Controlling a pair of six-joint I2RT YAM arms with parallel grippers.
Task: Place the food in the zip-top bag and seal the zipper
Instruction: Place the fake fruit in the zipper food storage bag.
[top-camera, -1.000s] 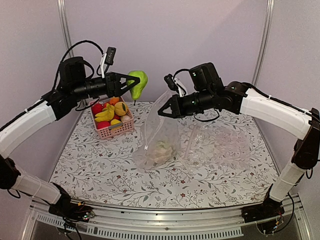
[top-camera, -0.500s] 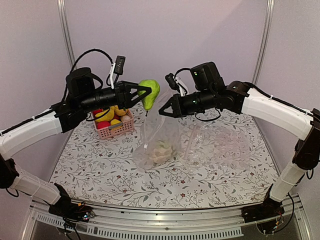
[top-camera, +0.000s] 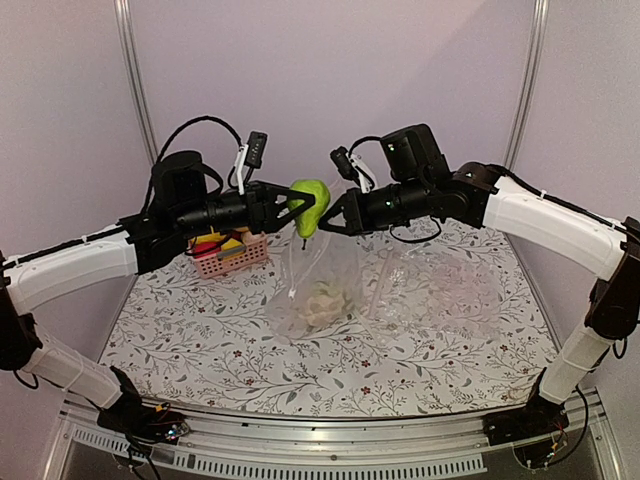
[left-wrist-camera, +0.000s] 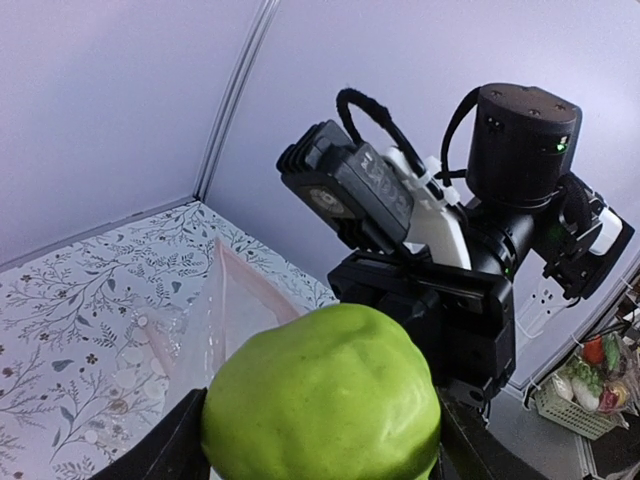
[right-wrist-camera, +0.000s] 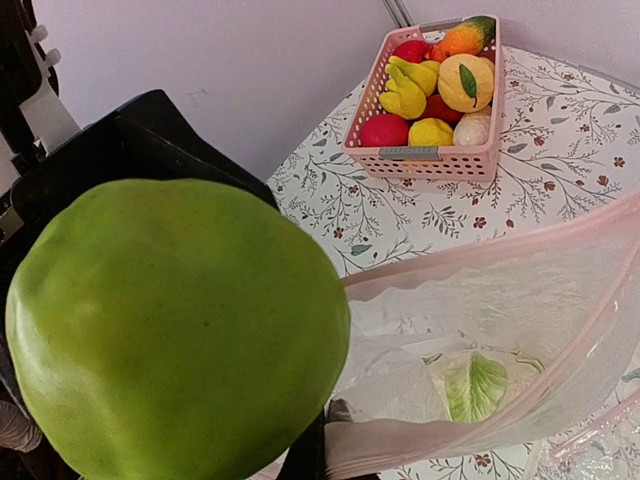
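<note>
The surface (top-camera: 200, 340) is flat under a pale cloth printed with leafy sprigs. On its right side lies a larger crinkled clear bag (top-camera: 440, 285), slack and wrinkled. Left of it the smoother zip-top bag (top-camera: 320, 270) hangs as a glossy film, its top lifted and its bottom resting on the cloth. Its zipper (right-wrist-camera: 470, 250), a thin pale pink strip, gapes apart, and a whitish-green leafy toy (right-wrist-camera: 475, 385) sits inside. A pink slatted plastic basket (right-wrist-camera: 430, 165) at the back left holds round red, yellow and orange toy fruits (right-wrist-camera: 440, 85). The left end effector (top-camera: 295, 205), jaws partly spread, clasps a smooth, lumpy green toy pear (top-camera: 310, 205) in the air just beside the bag's mouth. The right end effector (top-camera: 333, 222) is pinched tight on the bag's top edge.
</note>
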